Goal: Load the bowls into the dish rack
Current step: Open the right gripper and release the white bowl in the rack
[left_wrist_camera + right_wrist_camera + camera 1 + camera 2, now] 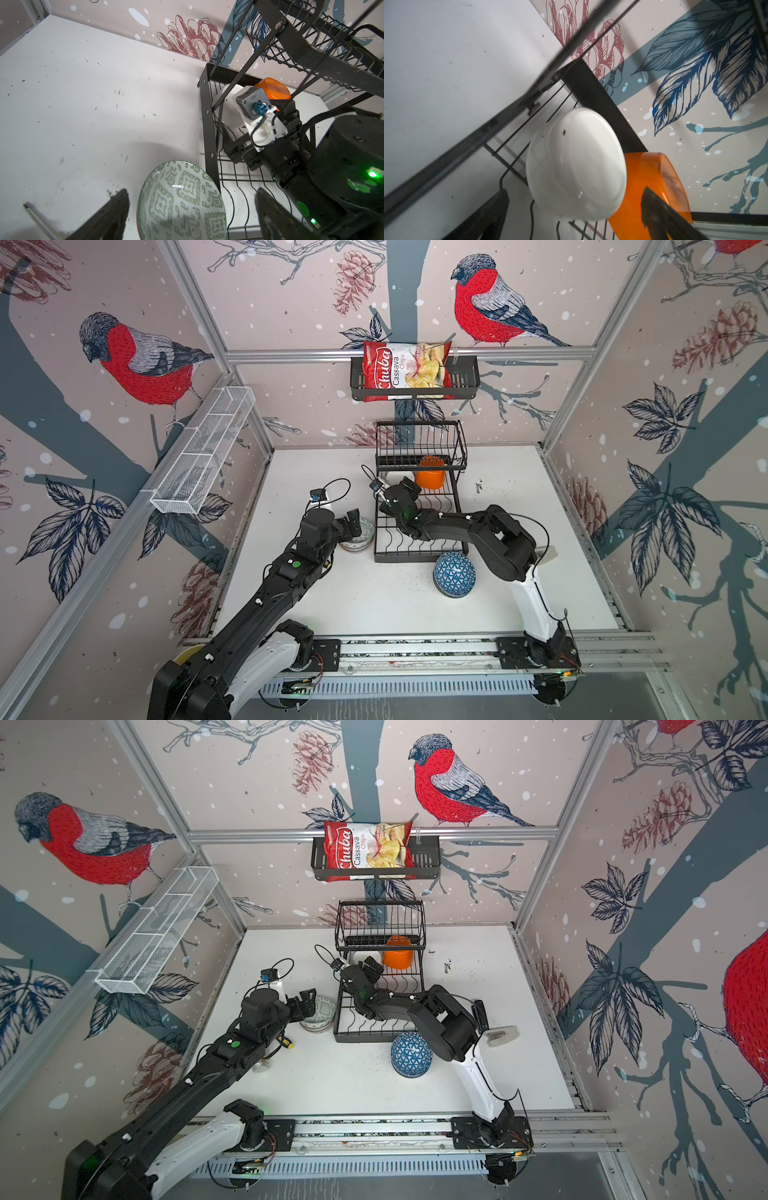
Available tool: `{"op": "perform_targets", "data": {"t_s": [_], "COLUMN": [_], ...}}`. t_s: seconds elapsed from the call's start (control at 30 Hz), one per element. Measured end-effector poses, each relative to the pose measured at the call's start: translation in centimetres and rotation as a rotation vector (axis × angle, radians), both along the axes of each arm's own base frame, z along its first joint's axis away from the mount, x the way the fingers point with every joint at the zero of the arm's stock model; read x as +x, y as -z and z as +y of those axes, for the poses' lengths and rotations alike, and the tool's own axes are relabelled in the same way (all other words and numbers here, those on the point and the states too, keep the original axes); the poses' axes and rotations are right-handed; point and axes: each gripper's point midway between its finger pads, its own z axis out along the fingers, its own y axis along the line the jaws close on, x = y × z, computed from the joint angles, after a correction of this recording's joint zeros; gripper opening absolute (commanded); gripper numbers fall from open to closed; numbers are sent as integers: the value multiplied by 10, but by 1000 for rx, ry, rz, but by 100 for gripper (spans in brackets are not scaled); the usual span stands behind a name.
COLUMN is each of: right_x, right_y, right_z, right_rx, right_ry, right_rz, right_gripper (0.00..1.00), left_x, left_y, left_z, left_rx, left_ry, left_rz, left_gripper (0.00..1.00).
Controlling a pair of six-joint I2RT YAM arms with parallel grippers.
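The black wire dish rack (419,549) (376,1029) stands mid-table. On its lower tier a plain white bowl (575,166) (368,957) lies on its side beside an orange bowl (431,477) (656,182). My right gripper (576,189) (409,486) is open, its fingers either side of the white bowl and clear of it. A green-patterned bowl (182,205) (360,531) sits left of the rack, seemingly stacked on another. My left gripper (191,190) (352,524) hangs open over it, not touching. A blue patterned bowl (454,574) lies upside down in front of the rack.
The rack's raised basket tier (419,445) overhangs the right gripper. A black wall basket with a chips bag (405,366) hangs behind, and a white mesh shelf (203,456) runs along the left wall. A yellow-handled tool (286,1042) and a small white object (503,1036) lie on the table.
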Motion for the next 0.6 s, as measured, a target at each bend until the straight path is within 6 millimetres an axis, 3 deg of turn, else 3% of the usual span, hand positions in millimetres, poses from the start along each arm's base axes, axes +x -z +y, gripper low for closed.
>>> {"op": "perform_targets", "data": {"t_s": [0.33, 0.6], "right_x": [-25, -53], "right_y": [-11, -30], "right_z": [-18, -20], "right_rx": [49, 126], "right_ry": [14, 9], "right_rz": [16, 27], "right_gripper": [99, 100], "left_x": [0, 0], "left_y": [-1, 6], "left_z": [1, 2], "left_rx": [0, 9], "left_ry": [-5, -10], "left_rz": [-4, 20], "left_gripper": [94, 94]}}
